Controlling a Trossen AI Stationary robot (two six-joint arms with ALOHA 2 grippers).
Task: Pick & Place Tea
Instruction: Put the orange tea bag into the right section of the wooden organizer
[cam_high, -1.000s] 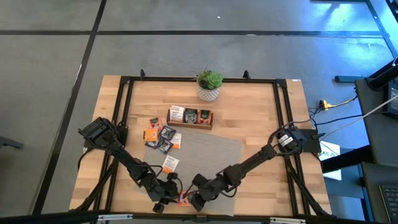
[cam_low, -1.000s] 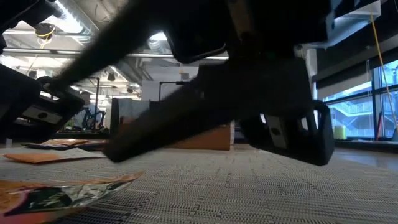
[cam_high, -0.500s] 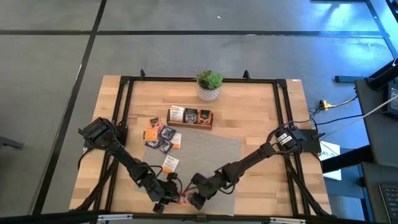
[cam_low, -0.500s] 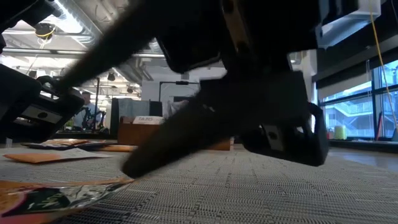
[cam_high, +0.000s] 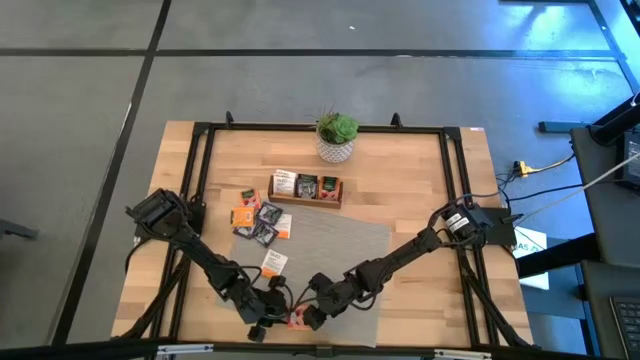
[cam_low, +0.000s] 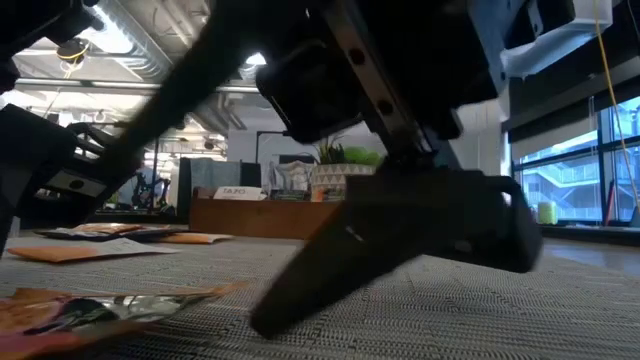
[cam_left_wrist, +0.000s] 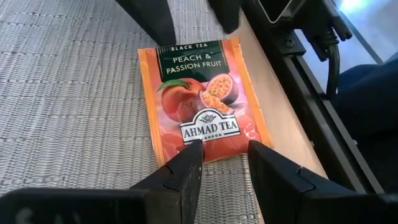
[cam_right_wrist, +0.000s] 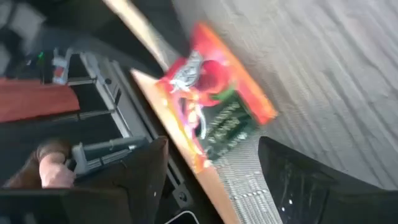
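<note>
An orange-red tea packet (cam_left_wrist: 202, 99) printed with peach and passion fruit lies flat on the grey ribbed mat (cam_high: 335, 245), at the mat's near edge. My left gripper (cam_left_wrist: 224, 152) is open, its fingertips at one end of the packet. My right gripper (cam_right_wrist: 213, 146) is open too and faces the packet (cam_right_wrist: 214, 118) from its other end, with dark fingers (cam_left_wrist: 155, 22) just beyond that end. In the high view the two grippers (cam_high: 272, 312) (cam_high: 308, 318) meet at the packet (cam_high: 296, 321) near the table's front edge. My left gripper has its two fingertips (cam_left_wrist: 191, 152) at the packet's end nearest to it (cam_left_wrist: 214, 149), slanting down from the table's left. Whether they touch the packet I cannot tell. The packet lies flat on the mat.
A wooden tray (cam_high: 305, 198) holding packets stands at the middle back, with a potted plant (cam_high: 337, 138) behind it. Several loose packets (cam_high: 260, 220) lie on the mat's far left corner, and one more (cam_high: 274, 263) lies nearer. Black frame rails (cam_high: 195, 180) run along the table's sides.
My right gripper has rolled a little, and in the low view one of its fingers has come down closer to the mat. The orange-red packet has stayed flat on the mat.
</note>
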